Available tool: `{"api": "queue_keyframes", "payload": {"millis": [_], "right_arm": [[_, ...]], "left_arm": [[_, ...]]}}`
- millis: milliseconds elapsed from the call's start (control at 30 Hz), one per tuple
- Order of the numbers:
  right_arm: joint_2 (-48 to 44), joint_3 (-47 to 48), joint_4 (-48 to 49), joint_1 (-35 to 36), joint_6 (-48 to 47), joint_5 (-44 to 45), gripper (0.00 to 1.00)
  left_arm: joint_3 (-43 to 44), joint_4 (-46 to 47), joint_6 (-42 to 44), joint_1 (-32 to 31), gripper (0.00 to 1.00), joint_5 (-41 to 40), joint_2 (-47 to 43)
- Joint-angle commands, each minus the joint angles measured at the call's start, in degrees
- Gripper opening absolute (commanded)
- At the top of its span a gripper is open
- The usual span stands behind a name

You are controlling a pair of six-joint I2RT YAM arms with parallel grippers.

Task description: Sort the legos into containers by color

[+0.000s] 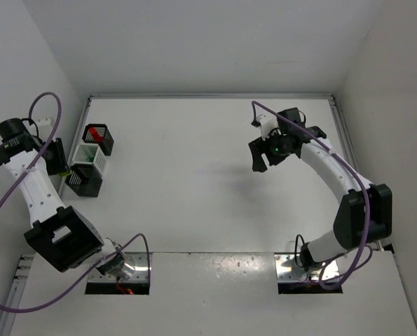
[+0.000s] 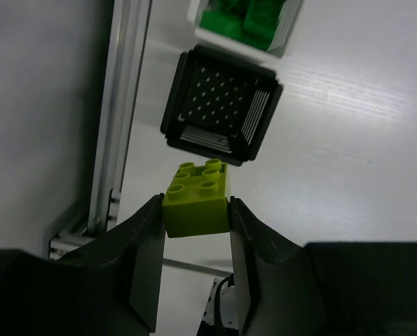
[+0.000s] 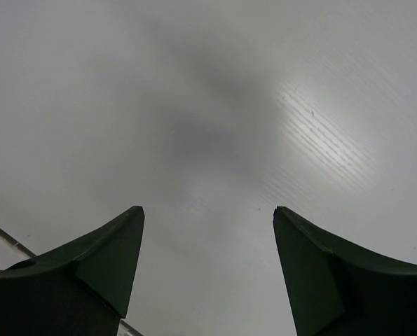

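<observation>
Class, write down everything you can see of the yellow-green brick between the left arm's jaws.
The yellow-green brick is a small block of glossy plastic with six round studs in two rows. Its stud face and one smooth side show, and it looks whole and clean. It sits almost square between the left arm's jaws, which press on two opposite sides. Nothing else touches it. It appears to be held off the table, just short of a black bin with a bare floor.

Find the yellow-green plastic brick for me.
Left wrist view: the yellow-green plastic brick is clamped in the left claw, just short of the empty black slatted bin.
</observation>
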Motion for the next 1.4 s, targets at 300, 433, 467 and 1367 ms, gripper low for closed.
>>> {"api": "queue_keyframes", "payload": {"millis": [300, 433, 467, 1367], "right_arm": [[4.0, 5.1, -4.0, -4.3, 1.9, -6.1, 0.75], [4.5, 5.1, -4.6, -5.4, 1.9, -5.5, 0.75], [4.6, 5.1, -4.6, -5.4, 1.4, -5.5, 0.75], [11.5, 13.9, -2.2, -19.9, 5.2, 1.8, 0.74]], "left_arm": [[-6.0, 4.1, 5.1, 2.4, 0.01, -0.8, 1.1], [-6.6, 6.6, 4.0, 0.7, 0.03, -0.2, 3.7], [-6.6, 7.1, 4.0, 0.7, 0.03, -0.2, 4.2], [-3.0, 13.2, 0.7, -6.2, 0.64, -2.9, 8.4]]}}
